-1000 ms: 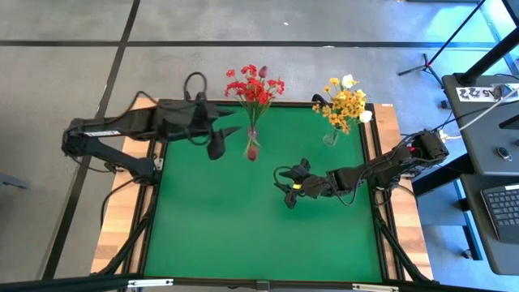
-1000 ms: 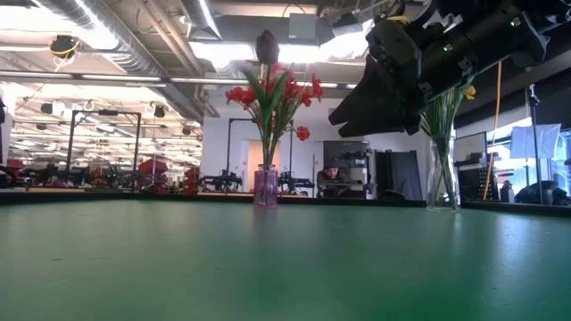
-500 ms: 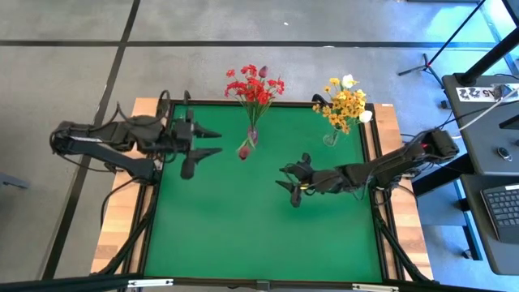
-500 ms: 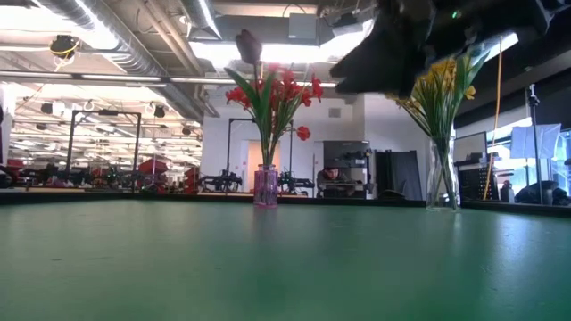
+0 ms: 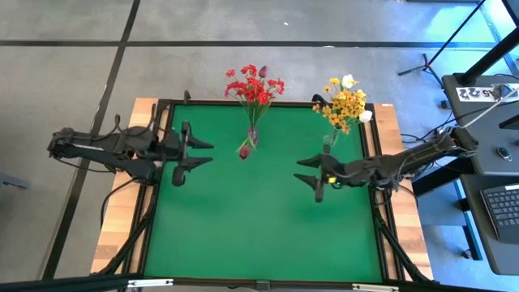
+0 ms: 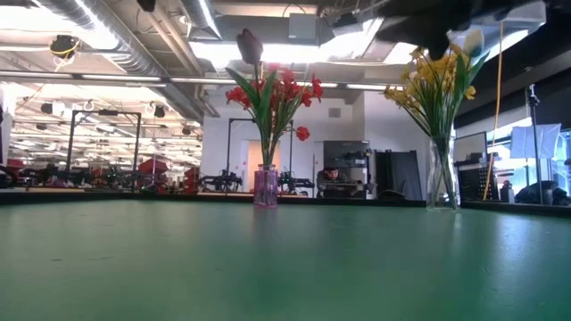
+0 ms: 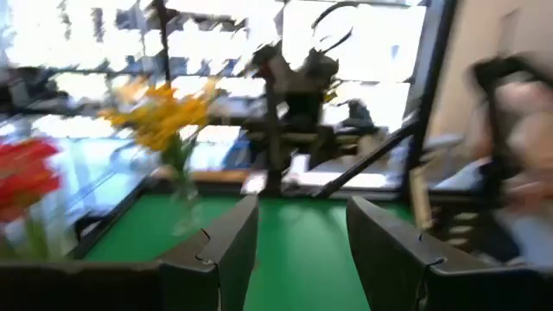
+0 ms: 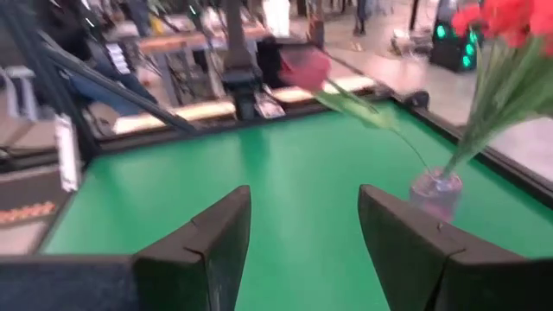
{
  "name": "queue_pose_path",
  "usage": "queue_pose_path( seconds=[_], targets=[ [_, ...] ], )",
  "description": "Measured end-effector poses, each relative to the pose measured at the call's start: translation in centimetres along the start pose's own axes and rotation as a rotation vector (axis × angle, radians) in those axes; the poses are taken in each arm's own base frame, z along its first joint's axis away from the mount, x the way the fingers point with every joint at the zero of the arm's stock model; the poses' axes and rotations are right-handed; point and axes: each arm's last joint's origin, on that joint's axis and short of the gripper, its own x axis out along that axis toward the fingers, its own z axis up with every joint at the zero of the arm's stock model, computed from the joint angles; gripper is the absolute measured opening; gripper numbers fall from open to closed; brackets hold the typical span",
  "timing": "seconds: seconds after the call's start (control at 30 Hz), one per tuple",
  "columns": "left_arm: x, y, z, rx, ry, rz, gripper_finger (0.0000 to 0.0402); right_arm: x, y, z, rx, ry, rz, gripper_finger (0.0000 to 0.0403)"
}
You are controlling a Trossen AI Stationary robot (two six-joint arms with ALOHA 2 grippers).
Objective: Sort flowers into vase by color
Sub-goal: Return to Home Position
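Green table top (image 5: 259,219): bare apart from two vases near its far edge.

Left arm (image 5: 105,146): reaches in over the left border. Left gripper (image 5: 208,152): above the mat's left part, fingers spread with nothing between them, facing the pink vase and well apart from it.

Right arm (image 5: 405,162): comes in from the right border. Right gripper (image 5: 301,169): right of centre, fingers parted and holding nothing, near the clear vase on its front side without touching it.

Red flowers (image 5: 254,85): a cluster standing in the pink vase (image 5: 252,135), far edge, middle.

Yellow-orange flowers (image 5: 347,102): standing in the clear vase (image 5: 331,139), far right corner, with white buds (image 5: 349,80) among them.

Dark red bud (image 5: 243,151): on a long stem in the pink vase, leaning out toward the front, between the two grippers.
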Motion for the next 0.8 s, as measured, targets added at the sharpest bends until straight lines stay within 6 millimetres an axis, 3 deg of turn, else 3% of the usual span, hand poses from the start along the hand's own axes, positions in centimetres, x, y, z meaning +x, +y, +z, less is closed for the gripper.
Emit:
queue_pose_path(
  seconds=[0.17, 0.33, 0.47, 0.63, 0.8],
  targets=[
    [-0.9, 0.3, -0.9, -0.015, -0.107, 0.014, 0.0172, -2.9, 0.0, -0.6, -0.012, -0.063, -0.037, 0.0214],
    [-0.9, 0.5, -2.5, -0.027, -0.079, 0.075, 0.0172, -5.2, -0.7, -0.7, -0.005, -0.128, -0.068, 0.0214],
    [-0.7, 0.5, -3.8, -0.033, -0.032, 0.054, 0.0163, -6.3, -1.3, -0.1, -0.047, -0.164, 0.046, 0.021],
    [-0.8, 0.6, -4.4, -0.025, -0.012, 0.068, 0.015, -6.8, -1.9, 0.0, -0.114, -0.179, 0.143, 0.0172],
    [-3.2, 1.4, -3.6, -0.024, -0.092, 0.231, 0.0135, -8.0, -3.4, 0.1, -0.099, -0.215, 0.11, 0.0128]
  ],
)
